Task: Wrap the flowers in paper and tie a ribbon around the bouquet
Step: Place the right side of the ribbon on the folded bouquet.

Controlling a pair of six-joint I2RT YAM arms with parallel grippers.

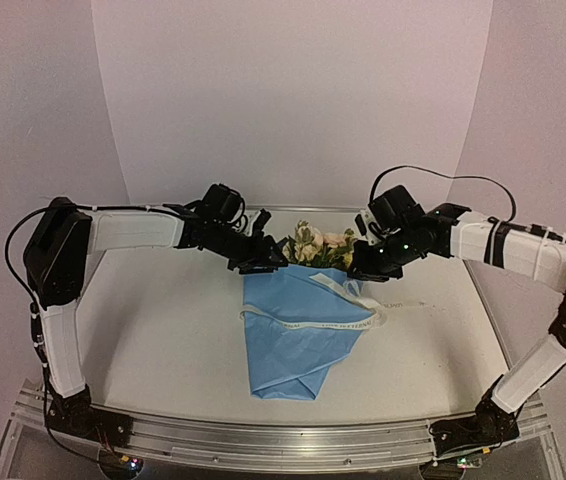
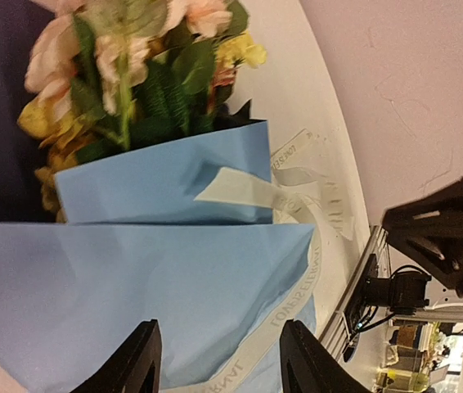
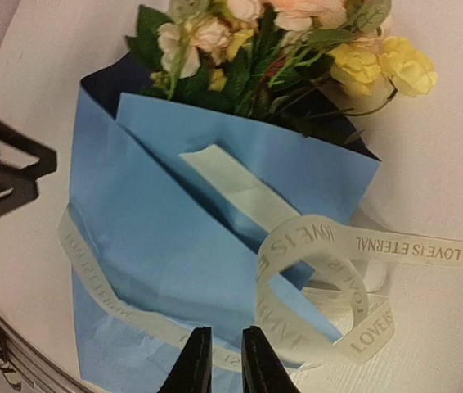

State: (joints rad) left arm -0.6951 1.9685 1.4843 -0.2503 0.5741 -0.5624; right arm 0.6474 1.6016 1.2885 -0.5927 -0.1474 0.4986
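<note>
left tool (image 2: 219, 334) half-open, empty | right tool (image 3: 227, 336) barely parted, empty | creased paper (image 2: 133, 278) cone, ribbon (image 3: 301, 237) looped

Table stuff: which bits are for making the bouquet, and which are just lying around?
For the job: flowers, paper, ribbon.
Just lying about: blurry clutter beyond the table.

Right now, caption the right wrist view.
Flowers wrapped in blue paper; printed ribbon looped loosely beside the fingers.
</note>
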